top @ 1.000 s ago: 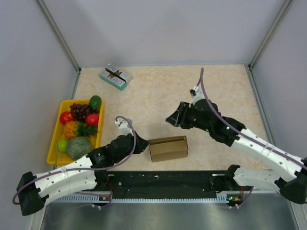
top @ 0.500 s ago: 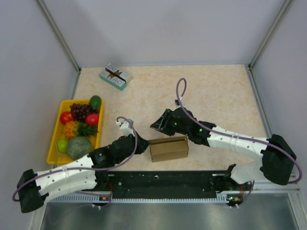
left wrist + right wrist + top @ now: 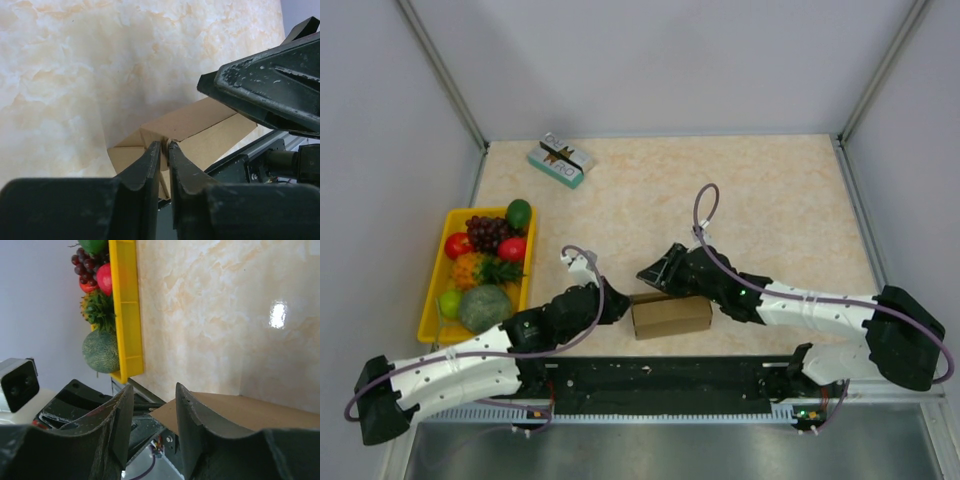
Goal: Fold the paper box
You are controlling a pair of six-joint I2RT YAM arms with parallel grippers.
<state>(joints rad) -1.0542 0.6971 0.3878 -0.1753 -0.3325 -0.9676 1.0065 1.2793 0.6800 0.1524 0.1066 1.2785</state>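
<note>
The paper box (image 3: 672, 315) is brown cardboard, folded into an oblong shape but not yet closed, near the table's front edge. My left gripper (image 3: 618, 303) is at the box's left end, shut on a small cardboard flap (image 3: 166, 150) there. My right gripper (image 3: 658, 271) is open and empty just above the box's back left corner. In the right wrist view the box's top (image 3: 240, 412) lies under the right finger, its corner between the open fingers. In the left wrist view the right gripper (image 3: 270, 85) hangs over the box (image 3: 200, 130).
A yellow tray (image 3: 433, 300) of fruit stands at the left, also in the right wrist view (image 3: 125, 310). A small teal-and-white printed box (image 3: 561, 160) lies at the back left. The black base rail (image 3: 660, 380) runs along the front edge.
My right arm has swung left and down from the middle right until its gripper hangs over the box's back left corner. The left gripper and the box have stayed put.
</note>
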